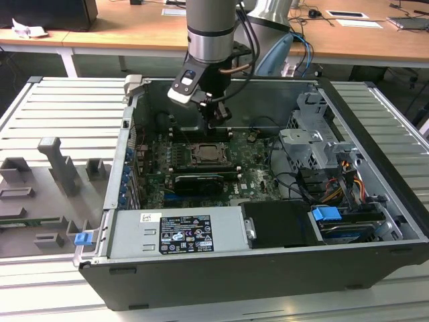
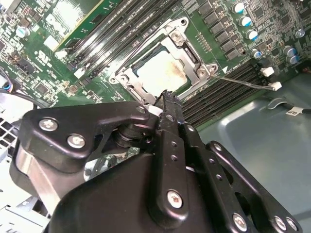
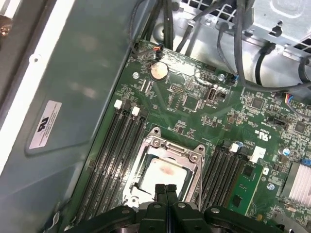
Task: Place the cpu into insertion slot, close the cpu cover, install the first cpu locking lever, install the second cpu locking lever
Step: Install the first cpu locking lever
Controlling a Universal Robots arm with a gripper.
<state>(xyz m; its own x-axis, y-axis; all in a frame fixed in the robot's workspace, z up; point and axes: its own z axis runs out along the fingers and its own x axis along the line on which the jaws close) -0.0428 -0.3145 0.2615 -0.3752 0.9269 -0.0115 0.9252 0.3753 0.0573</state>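
Green circuit board (image 3: 194, 116) lies flat inside an open dark computer case (image 1: 268, 282), which sits on a slatted metal table (image 1: 60, 107). The arm comes down from above into the case, w/ the gripper (image 1: 214, 121) hanging over the board just at the far edge of the socket (image 1: 204, 156) in the exterior view. The cpu (image 3: 165, 174) is already seated in the socket: pale silver face up, w/ a brownish smear near its middle, seen in both wrist views (image 2: 160, 70). The cover (image 3: 177, 145), a thin silver frame, lies down around it, and the chip shows thru the cut-out centre. The gripper's (image 3: 165, 190) two black fingers are pressed together side by side w/ only a seam between them and nothing held; the tip (image 2: 166, 99) sits at the edge of the cover. Can't tell whether it touches the metal or hovers just above. A thin metal rod (image 2: 240, 80) runs from one corner of the socket out over the long black memory slots (image 2: 228, 92); can't tell if it is latched. More memory slots (image 3: 119, 145) flank the socket on the other side. A round coin battery (image 3: 158, 71) sits on the board, well apart from the socket. A grey power supply box (image 1: 177, 231) fills the near side of the case.
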